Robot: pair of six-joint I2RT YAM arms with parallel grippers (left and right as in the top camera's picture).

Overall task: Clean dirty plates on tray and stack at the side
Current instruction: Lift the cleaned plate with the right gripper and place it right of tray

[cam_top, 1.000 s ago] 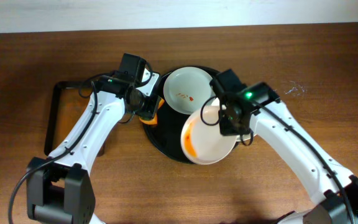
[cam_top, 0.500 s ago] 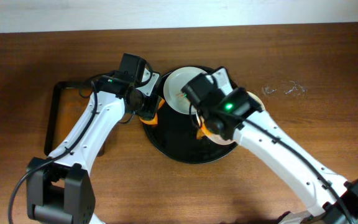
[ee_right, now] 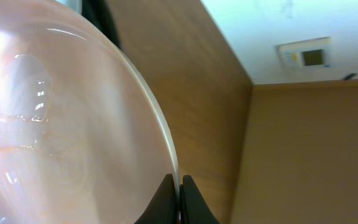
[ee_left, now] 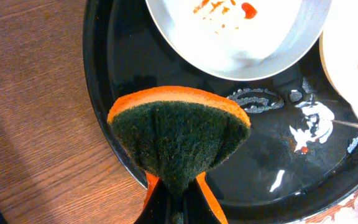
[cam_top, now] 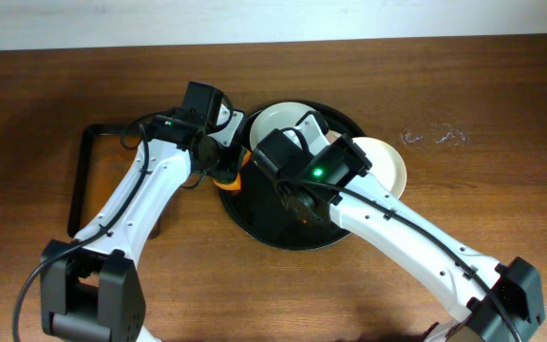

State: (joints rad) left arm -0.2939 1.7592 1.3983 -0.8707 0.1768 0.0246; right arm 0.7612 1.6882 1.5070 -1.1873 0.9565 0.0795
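By the tray (cam_top: 257,217), right fingers (ee_right: 195,205) grip plate (ee_right: 61,124)

Dark brown wooden table (cam_top: 444,95) fills the overhead view. Orange sponge (ee_left: 179,134) with a dark green scouring face is folded into a fan with the green side showing, just off centre at about 10 o'clock. Small rectangular black tray (cam_top: 78,180) sits at 9 o'clock, only its thin rim clear to see. Faint white scuffs (cam_top: 435,136) mark the wood at 2 o'clock. White wall strip (cam_top: 254,19) runs along 12 o'clock. Right wrist view shows a tan wall (ee_right: 303,155) and a pale square panel (ee_right: 304,56) at 1 o'clock.
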